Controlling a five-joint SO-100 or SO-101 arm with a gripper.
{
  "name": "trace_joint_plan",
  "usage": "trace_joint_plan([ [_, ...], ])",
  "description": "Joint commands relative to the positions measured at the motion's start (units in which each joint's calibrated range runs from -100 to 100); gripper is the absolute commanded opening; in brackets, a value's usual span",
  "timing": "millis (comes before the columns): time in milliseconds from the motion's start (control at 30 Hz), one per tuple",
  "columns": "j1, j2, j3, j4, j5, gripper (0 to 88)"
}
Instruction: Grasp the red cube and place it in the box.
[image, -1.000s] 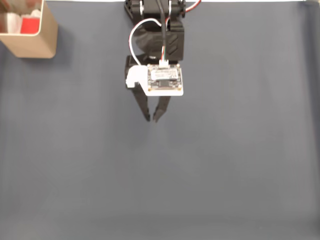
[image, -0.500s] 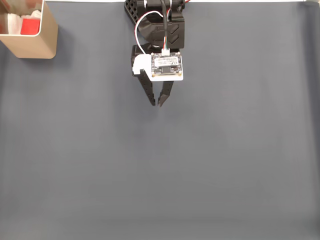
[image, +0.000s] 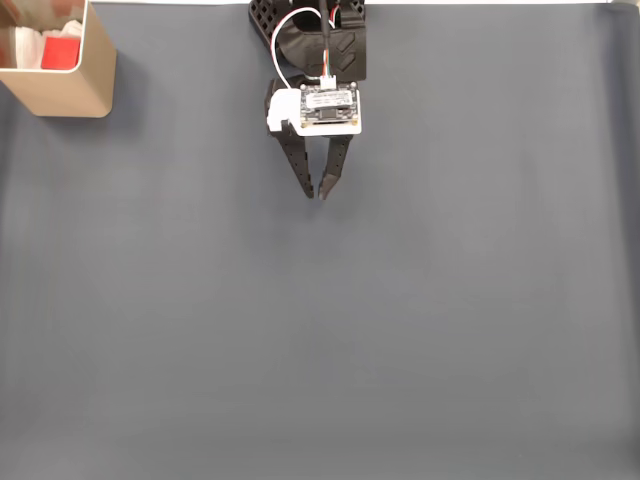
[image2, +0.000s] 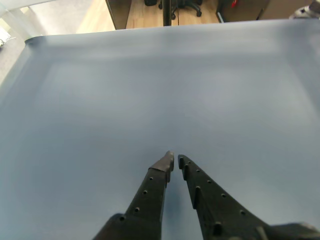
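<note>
Task looks finished: the red cube (image: 60, 52) already sits inside the box (image: 70, 95) at the bench's (image: 400, 330) top-left corner in the fixed view, on white padding. The hand (image: 318, 193) is near the top edge's middle, well apart from the box and to its right, fingers nearly closed with a thin gap, holding nothing, same in the wrist view (image2: 173, 159). Judged next move: just park the arm, no regrasp needed.
</note>
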Motion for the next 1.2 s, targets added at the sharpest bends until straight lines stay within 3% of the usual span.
trace_joint_plan([
  [0, -0.71, -3.14, 0.9, 4.71, -0.15, 0.0],
  [500, -0.5, -10.86, 0.9, 27.91, 0.29, 0.0],
  [767, -0.21, -10.94, 0.9, 33.65, -0.54, 0.0],
  [1167, 0.85, -10.94, 0.9, 33.73, 0.2, 0.3],
])
